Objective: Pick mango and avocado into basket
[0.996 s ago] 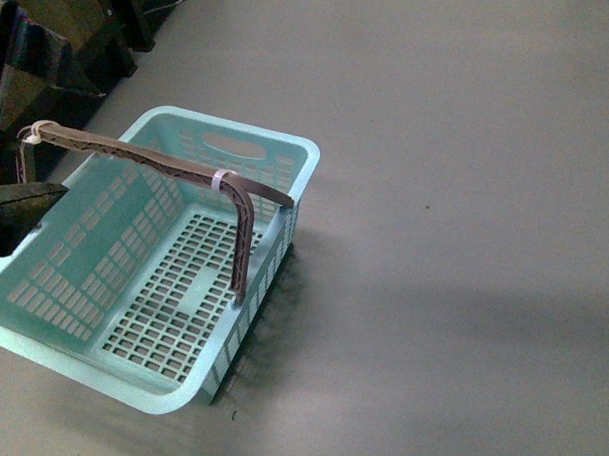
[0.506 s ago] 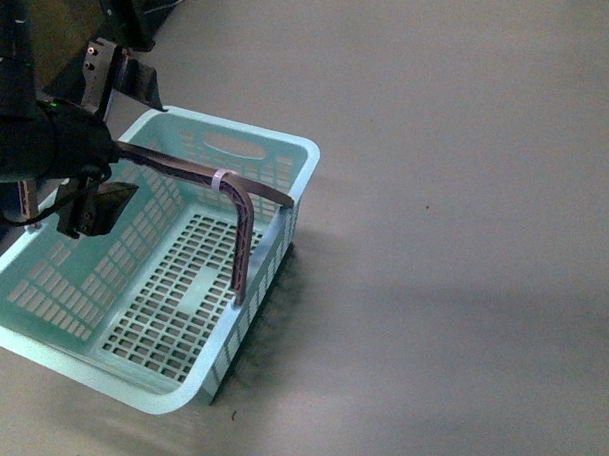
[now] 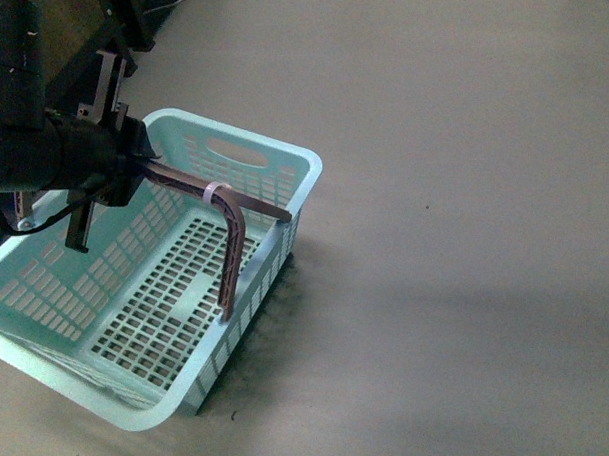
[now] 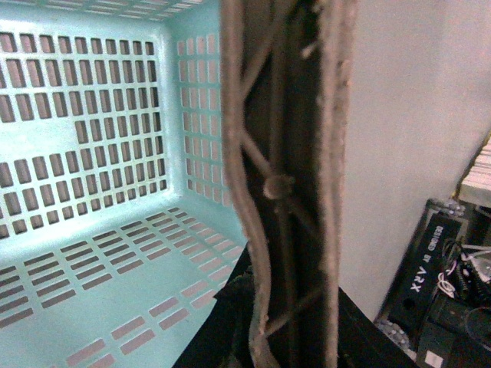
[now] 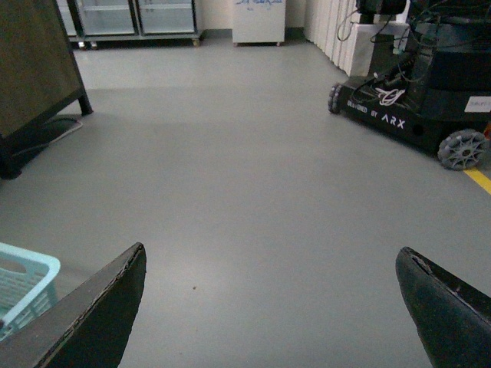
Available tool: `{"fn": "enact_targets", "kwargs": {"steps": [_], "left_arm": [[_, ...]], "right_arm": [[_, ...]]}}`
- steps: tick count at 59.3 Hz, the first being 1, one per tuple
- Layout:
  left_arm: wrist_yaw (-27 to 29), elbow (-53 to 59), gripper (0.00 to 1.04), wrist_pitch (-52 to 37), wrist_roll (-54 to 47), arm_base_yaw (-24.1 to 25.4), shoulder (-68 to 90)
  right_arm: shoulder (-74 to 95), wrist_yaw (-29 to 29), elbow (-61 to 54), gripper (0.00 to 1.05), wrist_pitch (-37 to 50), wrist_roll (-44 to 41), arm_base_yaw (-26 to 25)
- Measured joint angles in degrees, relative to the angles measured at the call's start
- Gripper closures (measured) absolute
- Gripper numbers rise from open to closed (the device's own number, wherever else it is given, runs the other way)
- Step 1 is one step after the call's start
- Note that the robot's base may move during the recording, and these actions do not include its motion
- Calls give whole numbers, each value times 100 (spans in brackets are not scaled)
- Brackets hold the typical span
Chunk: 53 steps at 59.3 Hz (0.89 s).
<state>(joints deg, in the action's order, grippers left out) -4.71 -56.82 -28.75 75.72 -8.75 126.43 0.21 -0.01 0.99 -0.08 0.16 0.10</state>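
The left gripper (image 3: 97, 163) is hiding the handle (image 3: 259, 207) at one end, possibly clamping it; the basket (image 3: 300, 151) is running off-frame.

Reads as smooth moulded plastic with a soft sheen on the basket (image 3: 272, 159); rougher, matt brown plastic with frayed edges on its handle (image 3: 233, 245); smooth white plastic on the tie (image 3: 214, 191). Shows a matt, even finish on the floor (image 3: 463, 182).

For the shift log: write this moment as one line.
basket: no fruit seen inside | left claw: at handle, grip unclear | right claw: open, empty | mango, avocado: not in view
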Motion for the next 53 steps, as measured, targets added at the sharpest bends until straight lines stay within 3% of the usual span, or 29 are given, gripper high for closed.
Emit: {"fn": "enact_targets", "kwargs": {"steps": [13, 31, 42, 53], "left_arm": [[63, 581, 97, 306, 258, -20, -804], [-28, 1512, 98, 1137, 739, 140, -3362], [-120, 1681, 98, 2175, 964, 455, -5134], [-313, 1547, 98, 3799, 1019, 1071, -7114]], "right_arm": [[0, 0, 0, 9, 0, 0, 0], [0, 0, 0, 9, 0, 0, 0], [0, 0, 0, 9, 0, -2, 0], [0, 0, 0, 9, 0, 0, 0]]}}
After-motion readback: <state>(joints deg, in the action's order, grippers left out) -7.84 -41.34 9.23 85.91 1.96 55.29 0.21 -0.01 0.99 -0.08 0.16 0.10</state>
